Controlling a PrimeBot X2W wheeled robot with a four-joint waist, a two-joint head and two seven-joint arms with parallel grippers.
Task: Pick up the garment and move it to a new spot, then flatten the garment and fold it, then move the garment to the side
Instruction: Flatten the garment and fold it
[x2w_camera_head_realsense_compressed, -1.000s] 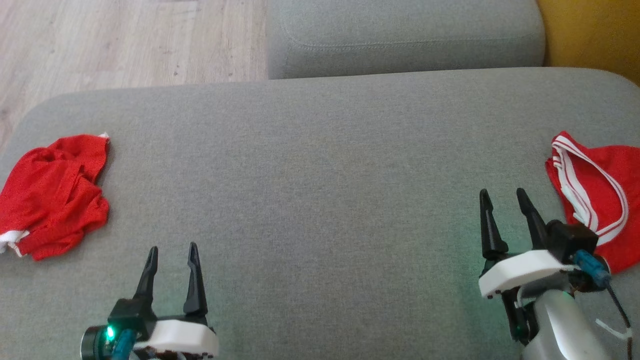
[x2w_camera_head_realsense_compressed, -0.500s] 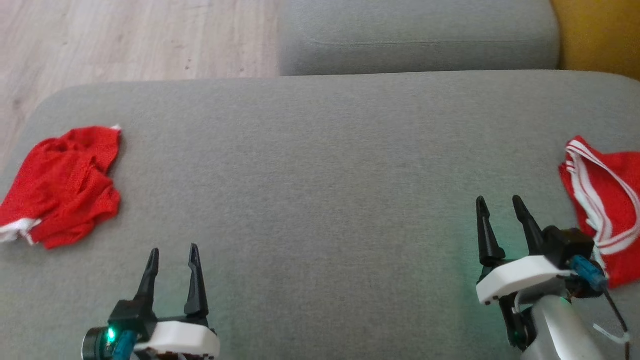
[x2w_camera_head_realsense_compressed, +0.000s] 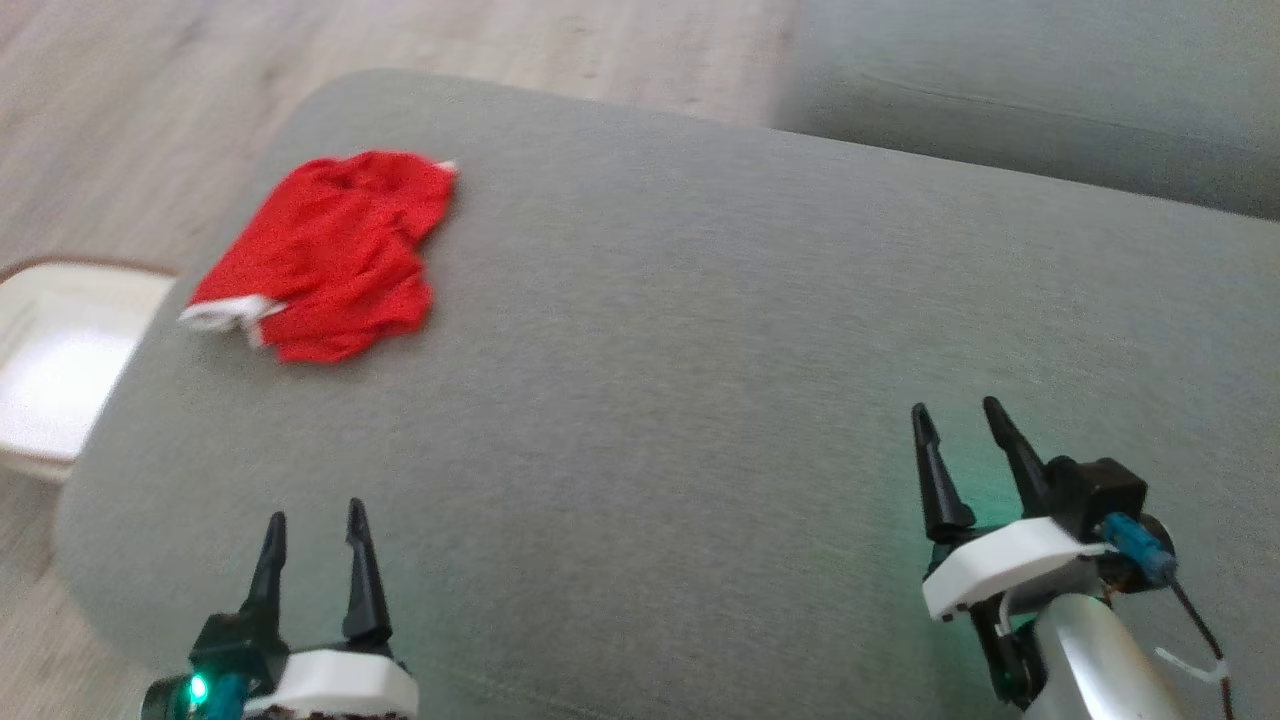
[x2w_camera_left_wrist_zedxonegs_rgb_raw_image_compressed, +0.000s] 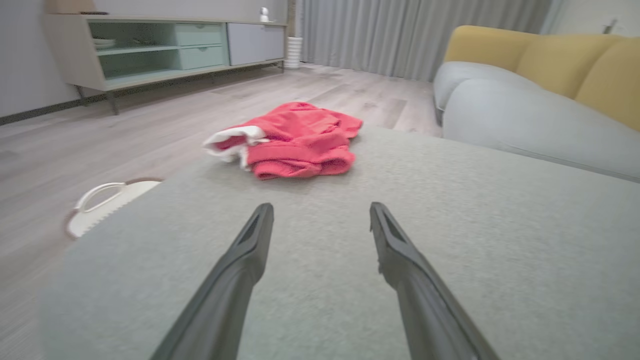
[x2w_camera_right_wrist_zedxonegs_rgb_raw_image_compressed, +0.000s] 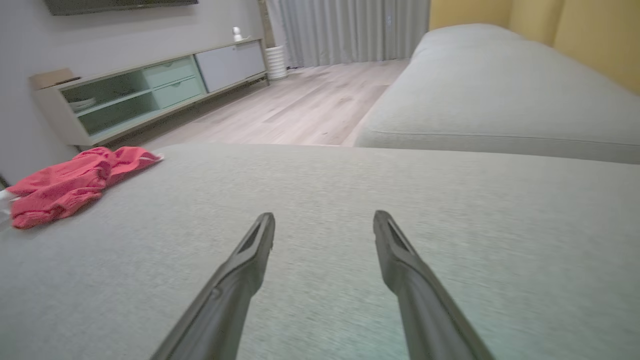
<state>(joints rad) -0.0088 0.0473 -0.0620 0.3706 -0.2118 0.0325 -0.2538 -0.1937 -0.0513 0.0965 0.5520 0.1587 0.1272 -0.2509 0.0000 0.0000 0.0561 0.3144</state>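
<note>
Open path: I saw bare grey cushion (x2w_camera_head_realsense_compressed: 700, 350) reaching the red garment (x2w_camera_head_realsense_compressed: 330, 255).
Obstacles: sofa seat (x2w_camera_head_realsense_compressed: 1050, 110) stood beyond the far edge; white basket (x2w_camera_head_realsense_compressed: 50, 370) sat below the left edge.

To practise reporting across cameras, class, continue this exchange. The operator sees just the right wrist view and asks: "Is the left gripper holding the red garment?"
Observer: No. The left gripper is open and empty. The red garment lies crumpled further ahead on the grey cushion.
Operator: My picture cuts the garment off. What is at that end?
Observer: A white band, at the end nearest the cushion's left edge.
Operator: Anything beyond that edge?
Observer: A white container with a handle stands on the floor beside the cushion.
</note>
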